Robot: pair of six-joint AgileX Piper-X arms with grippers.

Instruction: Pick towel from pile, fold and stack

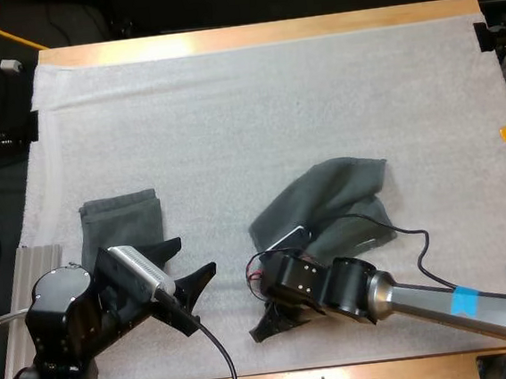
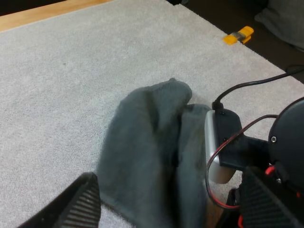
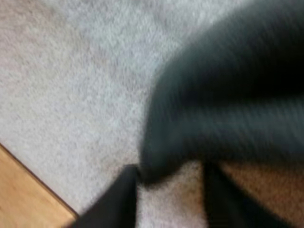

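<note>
High view — 2 towels, 1 mat

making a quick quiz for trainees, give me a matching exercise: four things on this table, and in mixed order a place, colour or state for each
Things
1 folded towel
2 crumpled towel
3 left pincer
4 mat

Descriptions
a white, covers most of the table
b open, between the two towels
c lies flat at the mat's near left
d bunched up around mid-mat

Pairs: 1-c, 2-d, 3-b, 4-a
</note>
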